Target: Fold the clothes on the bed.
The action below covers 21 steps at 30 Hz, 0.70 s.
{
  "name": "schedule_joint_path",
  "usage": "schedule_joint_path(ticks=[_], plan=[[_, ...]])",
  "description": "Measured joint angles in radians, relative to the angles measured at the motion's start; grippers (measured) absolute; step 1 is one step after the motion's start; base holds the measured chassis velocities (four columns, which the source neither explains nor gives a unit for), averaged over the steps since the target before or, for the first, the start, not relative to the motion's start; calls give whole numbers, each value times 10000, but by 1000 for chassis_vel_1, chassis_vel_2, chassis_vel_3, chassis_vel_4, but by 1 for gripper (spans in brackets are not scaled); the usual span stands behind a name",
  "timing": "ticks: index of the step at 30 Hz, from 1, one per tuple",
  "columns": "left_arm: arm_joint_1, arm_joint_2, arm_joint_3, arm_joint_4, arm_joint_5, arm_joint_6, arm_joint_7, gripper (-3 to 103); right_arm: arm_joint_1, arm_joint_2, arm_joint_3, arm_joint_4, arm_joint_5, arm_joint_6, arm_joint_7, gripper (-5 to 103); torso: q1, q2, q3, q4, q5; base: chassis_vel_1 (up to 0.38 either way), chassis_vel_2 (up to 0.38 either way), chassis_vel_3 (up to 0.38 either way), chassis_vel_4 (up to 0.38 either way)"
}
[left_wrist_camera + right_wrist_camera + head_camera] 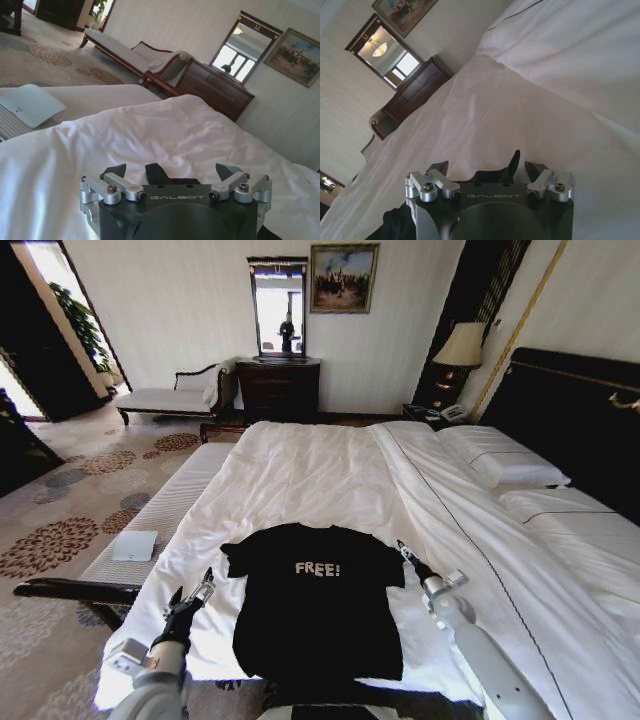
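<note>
Lying flat near the foot of the bed [330, 465] is the black T-shirt [318, 605], with its white "FREE!" letters facing up on the white sheet. My left hand [203, 589] is just beside the shirt's left sleeve, fingers apart and holding nothing. My right hand [405, 549] is at the right sleeve, fingers apart too. A long cushioned bench [150, 525] runs along the left side of the bed, and a flat white thing [134, 545] rests on it. Pillows [505, 462] lie by the dark headboard [570, 425]. Past the bed stand a dark dresser [279, 390] with a mirror [279, 308], a painting [343, 278], a lamp [460, 345] and a chaise [175, 395]. From my left wrist I see a bit of black cloth between my fingers [115, 172]. From my right wrist I see the sleeve poking up between those fingers [437, 167].
</note>
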Motion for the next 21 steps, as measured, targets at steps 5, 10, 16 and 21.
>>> schedule_joint_path(ticks=[5, 10, 16, 21], plan=[[-50, 80, -32, 32, -65, -1, -73, 100, -153, 144, 2, 155, -167, 13, -29, 71, -1, 0, 0, 0, 0, 0, 0, 0, 0], [-107, 89, 15, 88, -94, 0, -113, 100, -387, 215, 114, 439, -295, 47, -16, 55, -1, 0, -1, -1, 0, 0, 0, 0, 0], [-123, 15, 136, 342, -85, -33, -112, 100, -687, 322, 315, 716, -441, 222, 192, 28, -1, 0, -1, 0, -1, 0, 0, 0, 0], [-230, -4, 142, 572, -105, -97, -104, 100, -828, 383, 386, 819, -673, 374, 356, 12, -1, 0, -1, 0, 0, 0, 0, 0, 0]])
